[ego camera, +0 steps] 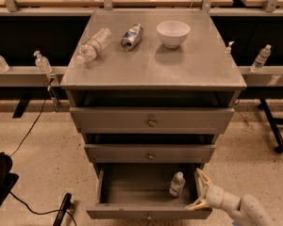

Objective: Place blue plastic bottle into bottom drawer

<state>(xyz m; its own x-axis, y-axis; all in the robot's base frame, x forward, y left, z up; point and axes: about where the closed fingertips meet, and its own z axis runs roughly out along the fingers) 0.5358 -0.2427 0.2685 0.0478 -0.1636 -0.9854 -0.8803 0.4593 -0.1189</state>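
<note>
The bottom drawer (132,187) is open, my claw (199,190) sits at its right wall, fingers spread and empty, the blue plastic bottle (177,184) stands upright inside beside it, so placing looks done and next I'd draw clear without tipping it.

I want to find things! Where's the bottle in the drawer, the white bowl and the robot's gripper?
blue plastic bottle (177,185): camera view, its label.
white bowl (173,33): camera view, its inside.
gripper (193,189): camera view, between its open fingertips, beside the bottle.
</note>
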